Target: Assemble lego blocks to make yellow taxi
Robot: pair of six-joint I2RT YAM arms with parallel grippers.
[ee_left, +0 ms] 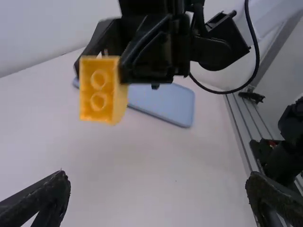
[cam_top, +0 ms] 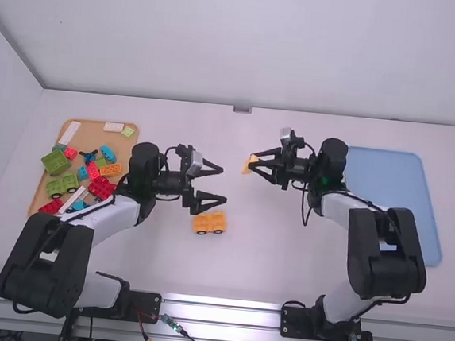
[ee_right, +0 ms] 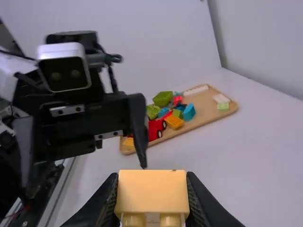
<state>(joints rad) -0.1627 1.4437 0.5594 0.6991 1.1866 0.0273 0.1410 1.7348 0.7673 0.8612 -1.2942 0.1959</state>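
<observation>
In the high view my right gripper is shut on a yellow brick, held above the table right of the middle. The right wrist view has that brick between the fingertips of my right gripper, and its underside sockets face the camera of the left wrist view. My left gripper stands open left of the middle, with a gap between it and the brick; its fingers are wide apart around my left gripper's midpoint. An orange-yellow wheeled base rests on the table just below the left gripper.
A wooden tray at the left holds several red, green, blue, white and orange blocks. At the right lies a blue tray, partly behind the right arm.
</observation>
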